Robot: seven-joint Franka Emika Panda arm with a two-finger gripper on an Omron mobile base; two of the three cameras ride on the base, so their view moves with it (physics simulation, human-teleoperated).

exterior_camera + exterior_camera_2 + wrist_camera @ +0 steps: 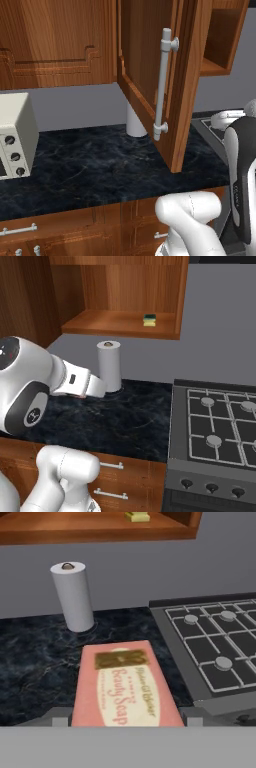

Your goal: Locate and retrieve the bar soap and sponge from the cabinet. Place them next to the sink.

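Item: gripper (122, 724), 1 unit, 2 fingers clenched on the bar soap (124, 684), which sits between them. Soap's long axis runs straight out from the hand, over the black counter (35, 662). Beyond: paper towel roll (73, 596), then stove (215, 647). Sponge (149, 320) lies on the open cabinet (120, 323) shelf, well apart above.

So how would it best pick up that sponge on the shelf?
The sponge lies flat near the front edge of the open cabinet shelf. Best to come in level from the front and pinch its two short sides; there looks to be free shelf either side, and a reach from above would be cramped.
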